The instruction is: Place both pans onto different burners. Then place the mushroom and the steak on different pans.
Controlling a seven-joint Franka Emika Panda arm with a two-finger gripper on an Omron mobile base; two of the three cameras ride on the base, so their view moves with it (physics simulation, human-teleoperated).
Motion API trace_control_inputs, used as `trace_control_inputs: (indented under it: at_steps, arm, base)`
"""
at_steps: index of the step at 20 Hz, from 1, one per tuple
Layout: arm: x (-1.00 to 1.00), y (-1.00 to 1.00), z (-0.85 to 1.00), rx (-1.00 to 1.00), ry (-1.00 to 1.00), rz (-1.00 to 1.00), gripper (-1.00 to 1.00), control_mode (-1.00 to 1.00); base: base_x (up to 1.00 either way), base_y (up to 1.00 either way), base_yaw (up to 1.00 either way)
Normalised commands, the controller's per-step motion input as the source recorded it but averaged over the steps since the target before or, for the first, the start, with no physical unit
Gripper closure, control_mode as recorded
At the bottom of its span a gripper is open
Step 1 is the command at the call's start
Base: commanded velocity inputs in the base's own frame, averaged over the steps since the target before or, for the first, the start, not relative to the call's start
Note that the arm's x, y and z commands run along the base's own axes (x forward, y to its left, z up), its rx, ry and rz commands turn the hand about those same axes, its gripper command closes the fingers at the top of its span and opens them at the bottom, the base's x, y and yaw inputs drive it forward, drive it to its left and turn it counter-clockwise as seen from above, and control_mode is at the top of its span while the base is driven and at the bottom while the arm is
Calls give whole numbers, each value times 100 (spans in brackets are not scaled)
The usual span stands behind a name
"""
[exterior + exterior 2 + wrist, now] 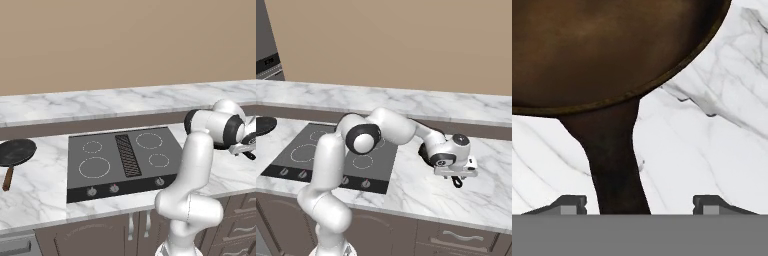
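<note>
On the far left, the black pan (17, 151) sits flat on the white marble worktop (40, 197). Its brown wooden handle (8, 177) points toward the front edge. This pan is just beside the cooktop (75, 192) but not on it. The cooktop is flat and dark grey. It has four burners drawn as thin white rings. A small ring (92, 146) and a big ring (94, 167) are on its left half. A dark grille (128, 155) runs down the middle. Another big ring (149, 140) and a small ring (158, 160) are on its right half. No ring has anything on it. Little round knobs (114, 188) sit in a row along the front of the cooktop. To the right of the cooktop, the white arm (401, 127) bends down low over the worktop. The other pan (612, 50) lies there, on the marble, well apart from the black pan. It is brown inside with a dark rim. Its dark handle (614, 165) runs back from the rim toward the hand. The claw (640, 205) is spread wide. One finger tip (569, 204) is on one side of that handle and the other tip (712, 204) is on the other side. White marble shows between each tip and the handle, so the claw is not squeezing it.
</note>
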Motion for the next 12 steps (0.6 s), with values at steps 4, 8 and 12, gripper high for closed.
trace_control_inputs:
  at_steps: [4,8,12]
  arm:
    - [0,0,0,0,0,0,100,-100]
    - [0,0,0,0,0,0,100,-100]
    - [0,0,0,0,0,0,100,-100]
  base:
    - [0,0,0]
    - [0,0,0]
    - [0,0,0]
